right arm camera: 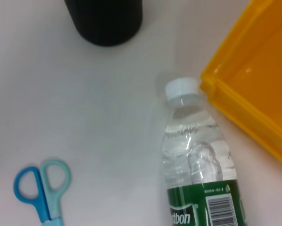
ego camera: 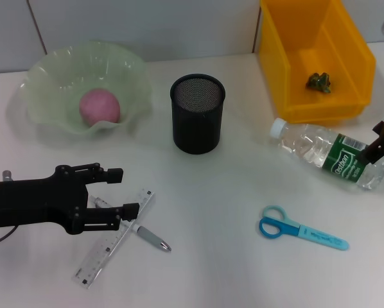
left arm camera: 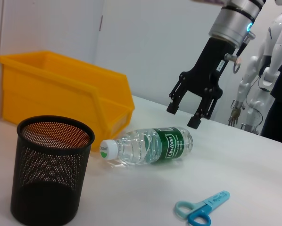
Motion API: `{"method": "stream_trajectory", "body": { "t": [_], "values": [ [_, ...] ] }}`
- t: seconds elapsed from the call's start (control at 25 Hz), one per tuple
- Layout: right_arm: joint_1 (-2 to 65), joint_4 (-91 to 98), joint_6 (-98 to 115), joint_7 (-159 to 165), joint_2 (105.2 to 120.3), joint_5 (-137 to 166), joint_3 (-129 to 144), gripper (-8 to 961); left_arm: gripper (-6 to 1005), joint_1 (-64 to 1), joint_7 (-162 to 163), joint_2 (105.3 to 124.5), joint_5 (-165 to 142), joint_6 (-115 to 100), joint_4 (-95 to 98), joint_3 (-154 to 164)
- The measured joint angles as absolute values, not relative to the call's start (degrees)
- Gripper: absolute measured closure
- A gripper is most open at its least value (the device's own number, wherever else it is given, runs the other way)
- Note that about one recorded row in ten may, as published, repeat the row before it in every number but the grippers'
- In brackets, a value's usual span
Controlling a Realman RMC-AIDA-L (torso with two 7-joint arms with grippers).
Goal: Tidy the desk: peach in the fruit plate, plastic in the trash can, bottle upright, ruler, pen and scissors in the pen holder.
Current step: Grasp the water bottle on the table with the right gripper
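My left end effector (ego camera: pixel 118 190) hangs low over the front left of the white worktop (ego camera: pixel 218 269), its fingers spread, one above the pen (ego camera: pixel 137 230) and ruler (ego camera: pixel 115 237). The two lie crossed there, the pen's grey body over the clear ruler.

My right end effector (left arm camera: pixel 184 114) hovers with its fingers apart just above the green-labelled end of the bottle (ego camera: pixel 327 153). The bottle lies on its side, its white cap pointing toward the black mesh pen holder (ego camera: pixel 197 113) and close to the front edge of the yellow trash can (ego camera: pixel 317 58). A small dark crumpled scrap (ego camera: pixel 320 81) sits inside the can.

The peach (ego camera: pixel 100 106) rests in the pale green fruit plate (ego camera: pixel 51 83) at the back left. The scissors (ego camera: pixel 301 229) lie flat near the front, blue handles toward the pen holder, well apart from the bottle.
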State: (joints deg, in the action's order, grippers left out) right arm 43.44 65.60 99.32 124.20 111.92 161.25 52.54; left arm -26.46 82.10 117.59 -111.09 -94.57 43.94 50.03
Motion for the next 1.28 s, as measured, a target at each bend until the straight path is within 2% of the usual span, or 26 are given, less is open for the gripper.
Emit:
{"method": "stream_trajectory", "body": {
  "t": [0.32, 0.56, 1.28],
  "values": [
    [43.5, 62.5, 95.1, 123.1, 112.47, 162.6, 55.0, 156, 189, -26.5, 82.7, 117.68, -111.1, -94.6, 43.9, 50.0],
    [43.2, 64.2, 94.9, 122.5, 113.71, 162.4, 54.8, 155, 189, -26.5, 83.2, 117.69, -111.1, -94.7, 44.0, 50.0],
    [42.0, 63.9, 92.1, 120.2, 114.42, 163.4, 56.0, 153, 189, -26.5, 83.9, 117.78, -110.5, -95.4, 44.7, 50.0]
  ]
}}
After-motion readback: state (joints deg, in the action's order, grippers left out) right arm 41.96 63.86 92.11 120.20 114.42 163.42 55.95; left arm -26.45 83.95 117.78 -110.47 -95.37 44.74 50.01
